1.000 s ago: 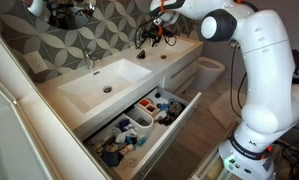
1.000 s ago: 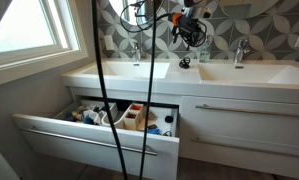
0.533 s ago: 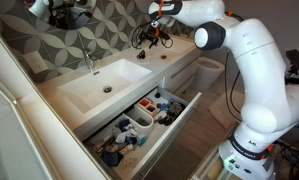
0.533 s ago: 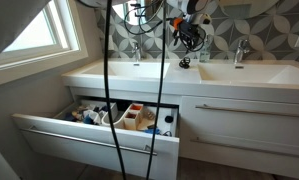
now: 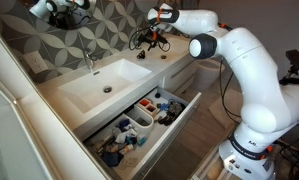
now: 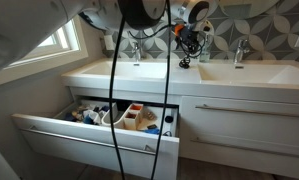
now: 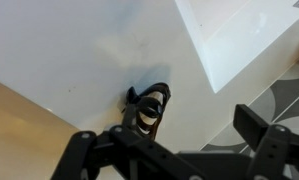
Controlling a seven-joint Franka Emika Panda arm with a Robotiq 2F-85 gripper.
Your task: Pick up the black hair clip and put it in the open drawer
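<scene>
Since a second before, you had swung the forearm in toward the wall and eased the gripper [image 7: 167,132] a little lower over the counter [image 7: 59,40]. The clip [image 7: 149,106] lay on that white counter, untouched, and in the wrist view it showed between the jaws, which stood wide apart and held nothing. A sink [image 7: 239,40] sat just beside it in that view. In an exterior view the clip [image 6: 185,63] was a small dark shape on the strip between the two basins, with the gripper [image 6: 192,38] hanging just above it. The drawer [image 6: 79,138] stood pulled out below the counter, well apart from the clip, with white bins and mixed toiletries in it, as both exterior views showed [image 5: 174,132].
</scene>
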